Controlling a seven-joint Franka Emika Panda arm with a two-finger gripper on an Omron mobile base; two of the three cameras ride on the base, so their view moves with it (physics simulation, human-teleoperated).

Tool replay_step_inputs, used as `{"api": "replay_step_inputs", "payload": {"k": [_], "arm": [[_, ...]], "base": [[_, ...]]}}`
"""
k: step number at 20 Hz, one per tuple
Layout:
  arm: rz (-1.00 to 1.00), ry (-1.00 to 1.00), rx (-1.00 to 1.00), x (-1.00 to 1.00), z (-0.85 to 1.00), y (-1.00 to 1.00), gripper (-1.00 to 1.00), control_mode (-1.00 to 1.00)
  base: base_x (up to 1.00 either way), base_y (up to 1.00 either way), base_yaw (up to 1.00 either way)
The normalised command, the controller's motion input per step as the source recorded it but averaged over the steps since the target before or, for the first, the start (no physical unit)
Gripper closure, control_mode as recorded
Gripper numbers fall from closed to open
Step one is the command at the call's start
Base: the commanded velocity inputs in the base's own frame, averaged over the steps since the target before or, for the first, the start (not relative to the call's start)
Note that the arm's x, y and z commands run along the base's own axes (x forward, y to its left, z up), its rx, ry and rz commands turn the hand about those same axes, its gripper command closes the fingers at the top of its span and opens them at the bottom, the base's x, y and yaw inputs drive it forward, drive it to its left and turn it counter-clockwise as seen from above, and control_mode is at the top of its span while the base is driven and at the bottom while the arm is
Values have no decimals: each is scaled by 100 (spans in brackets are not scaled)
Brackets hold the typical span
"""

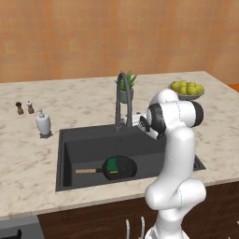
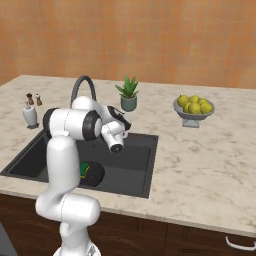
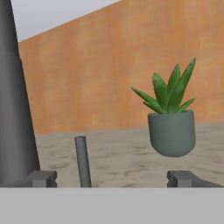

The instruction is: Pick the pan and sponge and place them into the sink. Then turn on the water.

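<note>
1. Left base view: the pan (image 1: 120, 167) lies on the floor of the sink (image 1: 65, 154), its wooden handle pointing left. The sponge (image 1: 112, 164) rests inside the pan, green side up. The dark faucet (image 1: 123, 98) rises at the back rim of the sink, with a potted plant (image 1: 126, 87) just behind it. On the table (image 1: 28, 158) stand a soap dispenser (image 1: 43, 123) left of the sink, two small shakers (image 1: 24, 108) further back, and a bowl of yellow fruit (image 1: 187, 89) to the right. The arm's wrist hides the end effector beside the faucet base.

2. Right base view: the arm reaches over the sink toward the faucet foot. The pan and sponge peek out from behind the forearm.

3. Hand view: the end effector (image 3: 112, 178) is spread wide, its two fingertips (image 3: 43, 178) far apart at the bottom. Between them, nearer the left one, stands a thin upright lever (image 3: 82, 161), touching neither. The thick faucet column sits at the left; the plant stands beyond.
</note>
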Motion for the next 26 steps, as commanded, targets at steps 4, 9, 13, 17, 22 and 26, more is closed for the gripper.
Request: {"api": "replay_step_inputs", "payload": {"k": [4,9,13,17,22,26], "arm": [[0,0,0,0,-5,7,-100,-100],[0,0,0,5,0,15,-100,-100],[0,0,0,16,0,2,-100,-100],[0,0,0,15,0,6,-100,-100],[0,0,0,14,0,8,-100,-100],[0,0,0,8,0,0,-100,-100]], "base": [[0,0,0],[0,0,0],[0,0,0],[0,0,0],[0,0,0],[0,0,0]]}}
